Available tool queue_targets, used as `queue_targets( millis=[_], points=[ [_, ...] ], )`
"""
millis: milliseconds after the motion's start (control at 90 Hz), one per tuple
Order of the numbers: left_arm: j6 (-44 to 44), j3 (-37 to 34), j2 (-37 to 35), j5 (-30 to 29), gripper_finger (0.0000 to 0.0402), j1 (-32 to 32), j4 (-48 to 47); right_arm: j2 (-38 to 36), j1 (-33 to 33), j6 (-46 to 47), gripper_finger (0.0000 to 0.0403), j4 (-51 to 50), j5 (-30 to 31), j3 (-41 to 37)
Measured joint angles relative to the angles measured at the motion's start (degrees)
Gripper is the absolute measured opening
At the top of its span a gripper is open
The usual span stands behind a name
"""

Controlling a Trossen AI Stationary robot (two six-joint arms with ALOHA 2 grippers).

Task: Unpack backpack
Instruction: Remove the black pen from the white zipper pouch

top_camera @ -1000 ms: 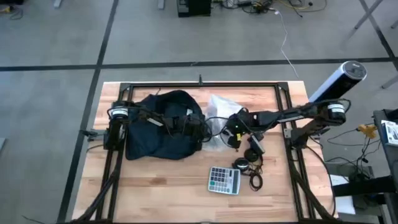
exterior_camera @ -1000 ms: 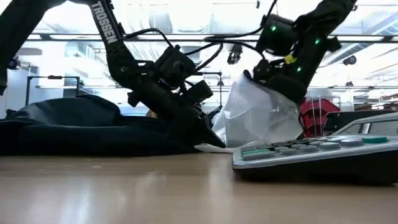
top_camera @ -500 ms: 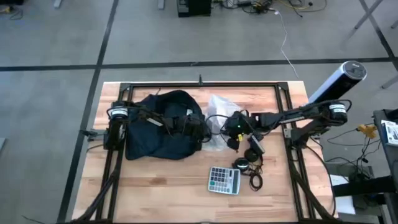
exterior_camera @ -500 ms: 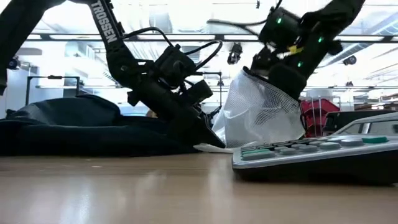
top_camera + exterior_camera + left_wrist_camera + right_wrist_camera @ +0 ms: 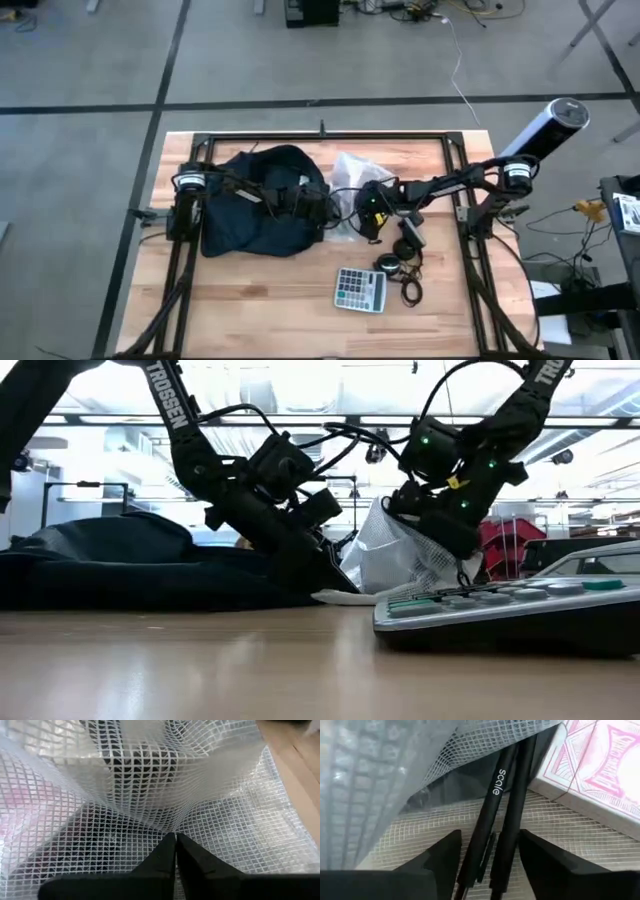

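Inside the clear grid-mesh plastic pouch (image 5: pixel 380 780), my right gripper (image 5: pixel 487 855) has its fingers spread around two black pens (image 5: pixel 502 805), beside a pink-patterned box (image 5: pixel 600 765). I should close squarely before drawing out. My left gripper (image 5: pixel 175 851) pinches the pouch, fingers closed. The dark navy fabric backpack (image 5: pixel 260 200) lies near the worktop's far left corner, long axis left-right, mouth facing right.
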Motion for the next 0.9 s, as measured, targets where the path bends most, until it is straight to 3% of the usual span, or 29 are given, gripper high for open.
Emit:
queue_targets(
  millis=[222, 444, 711, 900],
  points=[
    [0.15, 0.00, 0.00, 0.00, 0.0006, -0.04, 0.00, -1.23, 0.07, -0.63, 0.0029, -0.87, 0.81, -0.01],
    [0.12, 0.11, -0.07, -0.13, 0.0006, -0.04, -1.07, -9.17, 0.11, -0.55, 0.0026, -10.85, 4.48, -0.40],
    [0.55, 0.11, -0.38, -0.46, 0.0006, 0.20, -2.00, -23.70, 1.14, 2.66, 0.0013, -26.18, 6.22, -0.32],
    [0.99, 0.11, -1.27, -0.49, 0.0006, 0.39, -4.46, -32.97, 1.38, 9.82, 0.0012, -45.05, 10.79, -0.25]
  ],
)
